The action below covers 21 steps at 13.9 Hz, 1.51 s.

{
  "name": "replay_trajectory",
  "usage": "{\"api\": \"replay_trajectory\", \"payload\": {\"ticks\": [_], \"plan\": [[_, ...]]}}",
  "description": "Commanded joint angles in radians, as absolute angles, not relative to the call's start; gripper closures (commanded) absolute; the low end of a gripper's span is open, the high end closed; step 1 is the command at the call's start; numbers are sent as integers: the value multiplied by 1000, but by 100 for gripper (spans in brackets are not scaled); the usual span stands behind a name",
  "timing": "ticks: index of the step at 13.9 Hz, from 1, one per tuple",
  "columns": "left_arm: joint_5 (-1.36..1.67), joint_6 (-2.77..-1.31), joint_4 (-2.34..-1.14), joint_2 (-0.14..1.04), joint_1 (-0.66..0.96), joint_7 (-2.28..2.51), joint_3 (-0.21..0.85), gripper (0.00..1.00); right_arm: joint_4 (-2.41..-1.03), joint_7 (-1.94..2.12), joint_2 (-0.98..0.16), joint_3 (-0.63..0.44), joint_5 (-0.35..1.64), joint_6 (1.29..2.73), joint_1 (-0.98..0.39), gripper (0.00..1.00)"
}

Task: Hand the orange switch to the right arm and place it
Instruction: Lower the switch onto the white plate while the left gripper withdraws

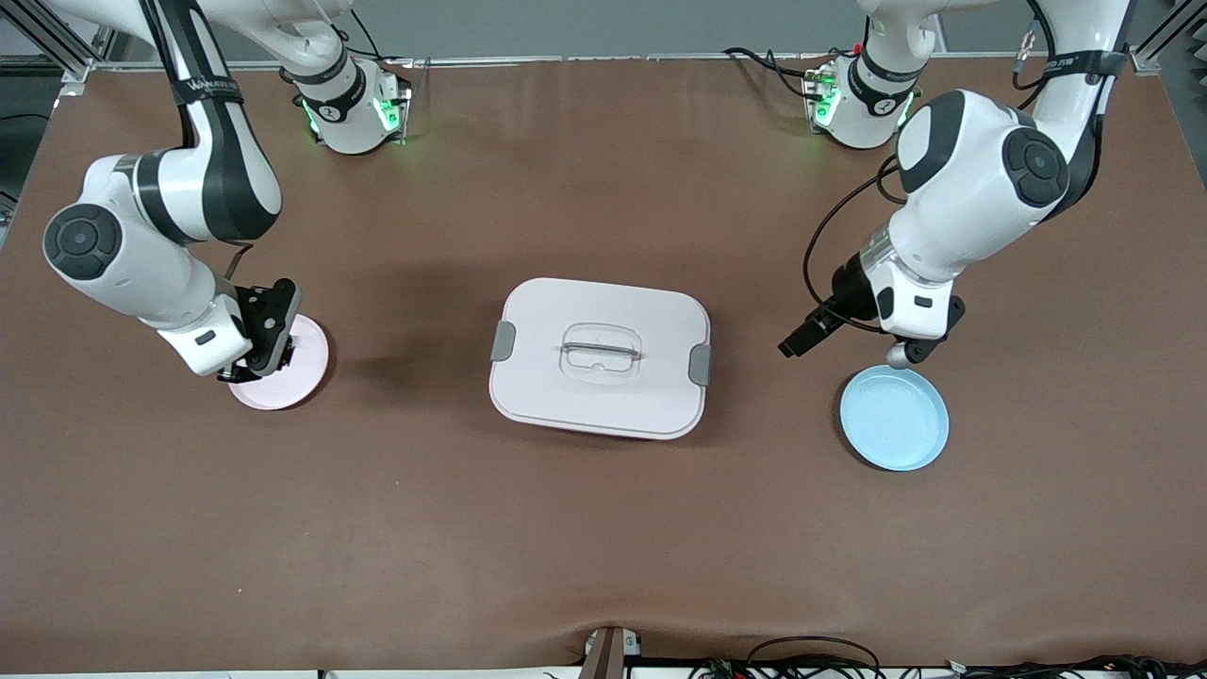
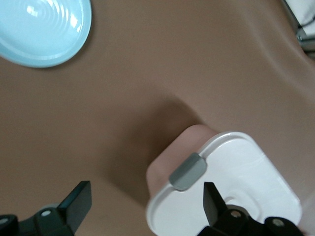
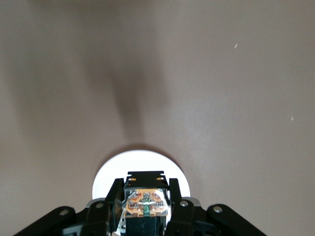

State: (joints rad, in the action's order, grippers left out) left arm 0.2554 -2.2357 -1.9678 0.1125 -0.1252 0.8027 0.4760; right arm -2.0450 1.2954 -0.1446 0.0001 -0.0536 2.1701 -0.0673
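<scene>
My right gripper (image 1: pixel 271 351) is shut on the orange switch (image 3: pixel 145 202), a small black block with an orange centre. It holds the switch high over the pink plate (image 1: pixel 304 379), which looks white under the fingers (image 3: pixel 116 192) in the right wrist view (image 3: pixel 106 177). In the front view the hand hides the switch. My left gripper (image 1: pixel 903 355) is open and empty, up over the table beside the blue plate (image 1: pixel 894 418). Its fingers (image 2: pixel 78 200) stand wide apart in the left wrist view.
A white lidded box (image 1: pixel 599 358) with grey clips sits mid-table between the two plates; it also shows in the left wrist view (image 2: pixel 236 167). The blue plate shows there too (image 2: pixel 44 29). Cables lie along the table's edge nearest the front camera.
</scene>
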Motion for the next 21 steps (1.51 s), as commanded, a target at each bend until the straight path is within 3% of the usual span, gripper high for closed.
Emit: {"api": "replay_trajectory", "payload": {"ticks": [1, 7, 17, 21], "plan": [[244, -2235, -2019, 60, -167, 565, 477, 0, -2152, 1330, -89, 17, -110, 2264, -31, 100], [62, -2233, -2042, 37, -258, 258, 479, 0, -2287, 1338, -95, 15, -149, 2482, 1, 100], [35, -2217, -1967, 37, -409, 61, 477, 0, -2290, 1351, -219, 18, -233, 2577, 74, 100], [37, -2001, -1820, 32, -428, 58, 476, 0, -2292, 1353, -268, 18, -233, 2638, 98, 100]]}}
